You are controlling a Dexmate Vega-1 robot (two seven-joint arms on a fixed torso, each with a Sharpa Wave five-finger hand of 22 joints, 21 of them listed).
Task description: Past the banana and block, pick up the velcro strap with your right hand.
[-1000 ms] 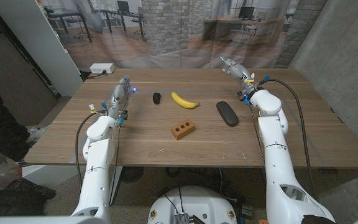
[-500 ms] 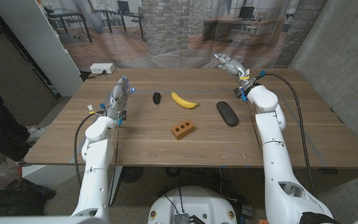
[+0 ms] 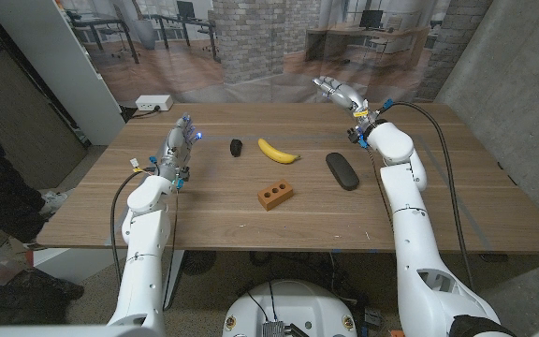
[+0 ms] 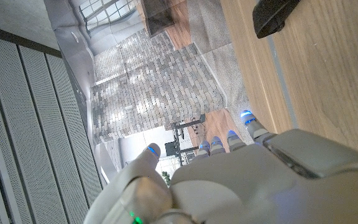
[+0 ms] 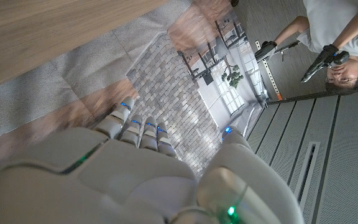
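Observation:
The velcro strap [image 3: 236,147] is a small black roll lying on the far-left part of the table; it also shows as the dark velcro strap [image 4: 277,14] in the left wrist view. A yellow banana [image 3: 277,151] lies just right of it, and an orange-brown block [image 3: 276,195] sits nearer me. My right hand [image 3: 336,92] hovers over the table's far edge, right of the banana, fingers spread and holding nothing; its palm side shows in the right wrist view. My left hand [image 3: 180,142] stands left of the strap with fingers extended, empty [image 4: 229,180].
A black oblong case [image 3: 342,170] lies right of the banana, below my right forearm. A white box [image 3: 153,103] sits at the far-left corner. A person [image 5: 334,37] holding controllers shows in the right wrist view. The wooden table [image 3: 251,225] has bare room in front.
My right hand has moved toward the left along the table's far edge, nearer the banana's side. The left hand and the objects have stayed put.

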